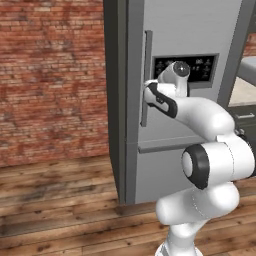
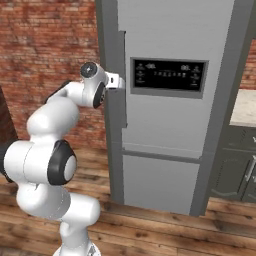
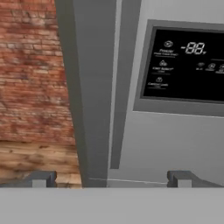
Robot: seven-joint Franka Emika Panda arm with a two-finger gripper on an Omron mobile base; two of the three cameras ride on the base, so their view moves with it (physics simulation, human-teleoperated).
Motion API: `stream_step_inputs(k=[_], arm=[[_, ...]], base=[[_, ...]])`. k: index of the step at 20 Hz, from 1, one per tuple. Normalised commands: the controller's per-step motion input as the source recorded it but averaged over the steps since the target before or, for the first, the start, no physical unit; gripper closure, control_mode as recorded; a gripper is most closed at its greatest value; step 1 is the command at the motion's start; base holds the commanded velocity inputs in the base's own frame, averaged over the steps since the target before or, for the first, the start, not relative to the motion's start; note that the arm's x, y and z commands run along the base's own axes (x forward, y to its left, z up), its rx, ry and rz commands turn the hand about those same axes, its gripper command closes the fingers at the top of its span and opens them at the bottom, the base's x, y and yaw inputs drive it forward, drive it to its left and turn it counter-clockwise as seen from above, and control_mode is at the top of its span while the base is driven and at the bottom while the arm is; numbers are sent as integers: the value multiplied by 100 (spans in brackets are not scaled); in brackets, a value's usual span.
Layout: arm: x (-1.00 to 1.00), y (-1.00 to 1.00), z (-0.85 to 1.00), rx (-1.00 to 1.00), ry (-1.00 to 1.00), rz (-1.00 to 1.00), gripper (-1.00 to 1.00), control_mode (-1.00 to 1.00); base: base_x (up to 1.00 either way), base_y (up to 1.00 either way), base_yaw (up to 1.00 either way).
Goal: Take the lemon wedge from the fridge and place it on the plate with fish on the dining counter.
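The fridge (image 1: 190, 100) stands shut, so the lemon wedge, by the task, should be inside, unseen. The step in hand looks like opening the door: the robot should centre the long handle (image 3: 117, 87) between the fingers before closing, then pull along the door's arc, not straight back. The arm (image 1: 200, 115) is folded, its forearm reaching forward to the handle. The gripper (image 3: 111, 178) is spread wide, holding nothing

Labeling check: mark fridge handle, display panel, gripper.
fridge handle (image 1: 146, 80), left base view, middle of the bar.
display panel (image 2: 168, 76), right base view, centre of the black screen.
gripper (image 3: 111, 178), hand view, midway between fingertips.
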Motion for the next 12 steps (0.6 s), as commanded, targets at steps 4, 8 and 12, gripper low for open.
stream_step_inputs(k=[4,8,12], arm=[[30,0,-2,0,-3,0,-100,-100],[57,-15,0,4,3,0,-100,-100],[48,-22,0,0,0,2,-100,-100]], base=[[0,0,0],[0,0,0],[0,0,0]])
